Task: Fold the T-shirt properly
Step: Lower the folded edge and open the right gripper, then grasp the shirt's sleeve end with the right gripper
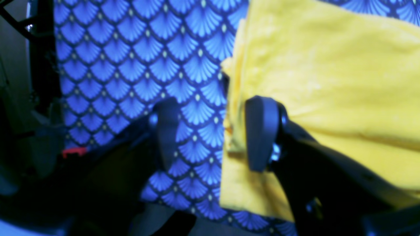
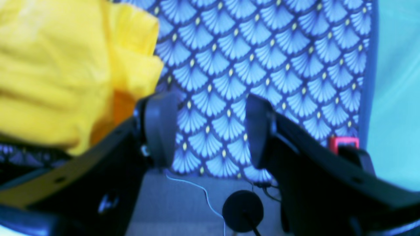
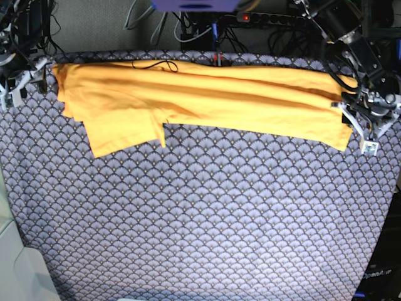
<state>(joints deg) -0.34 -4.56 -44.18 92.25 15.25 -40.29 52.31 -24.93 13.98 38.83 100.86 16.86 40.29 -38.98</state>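
Observation:
The yellow-orange T-shirt [image 3: 207, 94] lies folded into a long band across the far part of the table, with one sleeve [image 3: 122, 135] sticking out toward the front at the left. A thin dark thread [image 3: 153, 64] lies on it near the far edge. My left gripper [image 3: 354, 125] is open at the band's right end. In the left wrist view the left gripper [image 1: 213, 134] straddles the shirt's edge [image 1: 234, 131], unclamped. My right gripper [image 3: 22, 81] is open at the band's left end. In the right wrist view the right gripper [image 2: 210, 129] holds nothing, with the shirt [image 2: 59, 72] beside its left finger.
The blue-grey fan-patterned tablecloth [image 3: 207, 213] covers the whole table. Cables and a power strip [image 3: 263, 17] lie behind the far edge. A black round disc [image 2: 242, 211] with a thin wire lies past the cloth's edge in the right wrist view.

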